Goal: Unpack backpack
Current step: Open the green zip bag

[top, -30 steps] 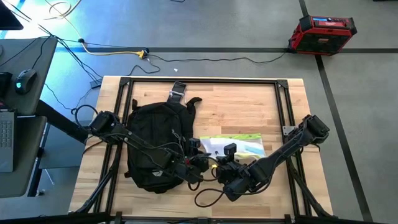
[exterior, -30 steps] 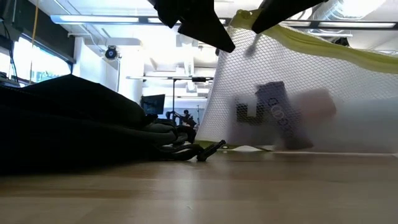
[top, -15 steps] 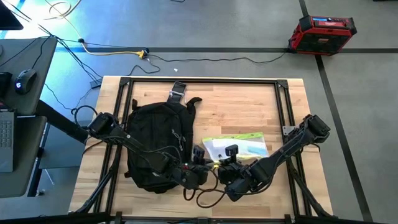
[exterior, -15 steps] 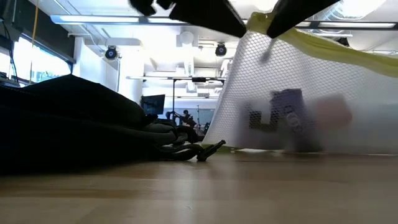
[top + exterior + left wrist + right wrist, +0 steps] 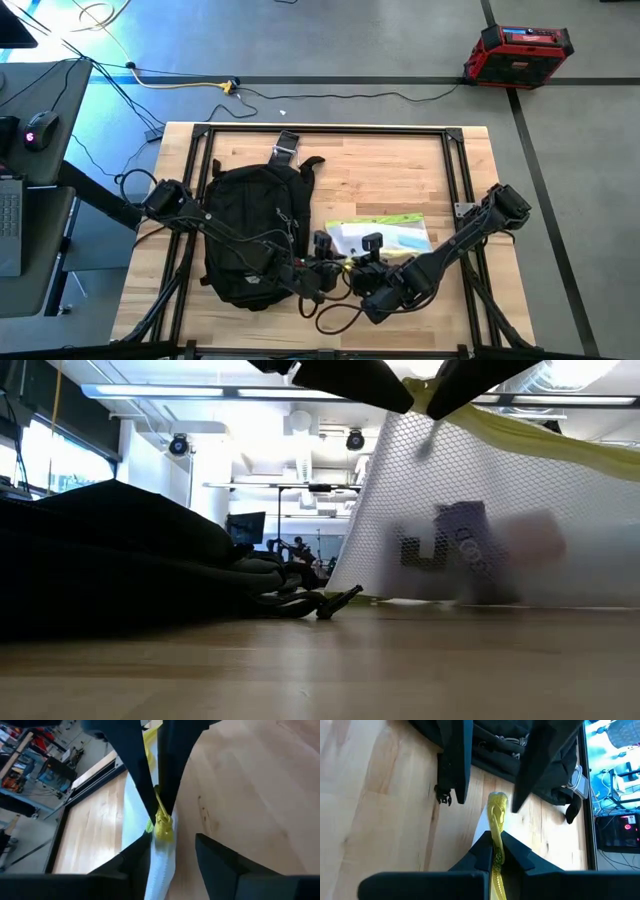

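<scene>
Already I have the mesh pouch [image 5: 378, 237] out beside the backpack [image 5: 250, 232]: right end effector [image 5: 496, 851] clamps its yellow trim, left end effector [image 5: 170, 851] gapes; further contents unseen.

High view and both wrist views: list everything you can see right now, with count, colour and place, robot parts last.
backpack: one, black, lying on the table's left half.
mesh pouch: one, translucent white with neon-yellow trim, right of the backpack, one end lifted.
table: one, light wood with black frame.
case: one, red and black, on the floor beyond the table's right corner.
yellow cable: one, on the floor behind the table.
left gripper: one, dark, open, fingers either side of the pouch's yellow trim.
right gripper: one, dark, shut on the pouch's yellow trim.
</scene>
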Action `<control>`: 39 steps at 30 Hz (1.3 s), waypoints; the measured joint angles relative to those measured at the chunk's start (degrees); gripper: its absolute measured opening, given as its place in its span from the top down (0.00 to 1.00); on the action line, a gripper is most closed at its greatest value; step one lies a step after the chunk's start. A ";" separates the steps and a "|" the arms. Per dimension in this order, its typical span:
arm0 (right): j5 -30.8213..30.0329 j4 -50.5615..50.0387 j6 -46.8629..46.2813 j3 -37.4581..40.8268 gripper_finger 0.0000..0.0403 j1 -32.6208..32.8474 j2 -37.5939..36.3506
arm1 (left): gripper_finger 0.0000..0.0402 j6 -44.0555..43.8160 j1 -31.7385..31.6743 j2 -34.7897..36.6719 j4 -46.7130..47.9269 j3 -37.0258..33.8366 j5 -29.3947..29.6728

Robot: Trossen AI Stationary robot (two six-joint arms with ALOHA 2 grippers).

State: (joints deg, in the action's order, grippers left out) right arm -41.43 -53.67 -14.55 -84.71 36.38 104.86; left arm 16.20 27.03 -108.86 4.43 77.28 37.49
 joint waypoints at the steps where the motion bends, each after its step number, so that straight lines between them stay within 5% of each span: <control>1: 0.00 0.06 0.00 0.00 0.99 0.02 0.00 | 0.69 -0.05 -0.10 0.00 -0.03 0.00 -0.46; 15: 2.62 0.72 0.02 0.00 0.99 -0.11 0.00 | 0.98 3.98 0.58 -2.01 -2.64 0.04 5.24; 21: 3.94 1.99 3.03 -0.04 0.96 -0.04 -0.09 | 0.99 4.95 1.50 -2.03 -2.69 0.04 7.69; 30: 5.51 2.56 3.30 -0.02 0.72 0.15 -0.09 | 1.00 3.85 1.55 -2.03 -1.72 0.04 9.15; 39: 4.45 0.77 1.53 -1.89 0.83 0.15 -0.27 | 1.00 3.29 1.27 -2.03 -1.16 0.04 9.74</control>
State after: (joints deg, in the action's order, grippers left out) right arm -36.98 -52.91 -13.01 -86.60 36.53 104.59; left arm 19.49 28.30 -110.89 3.27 77.32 47.22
